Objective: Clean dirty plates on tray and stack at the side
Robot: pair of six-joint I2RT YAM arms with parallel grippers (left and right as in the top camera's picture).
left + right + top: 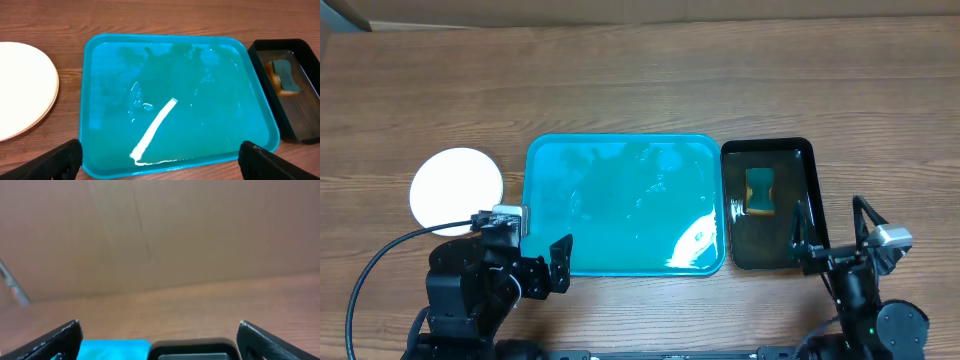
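One stack of plates (457, 187) sits on the bench (640, 90) just left of the one teal tray (620, 200), not touching it. Its layered rims show more than one plate, but the exact count is unclear and the left wrist view cuts it off. One black tray (770, 240) on the right holds one sponge (760, 190). Of the two hands, the left hand (160, 150) and right hand (159, 330) are both spread wide, gripping nothing. The right wrist view is blurred

Glossy wet-looking teal tray (625, 205), smooth white plates (456, 187), matt wood-grain table (640, 90)
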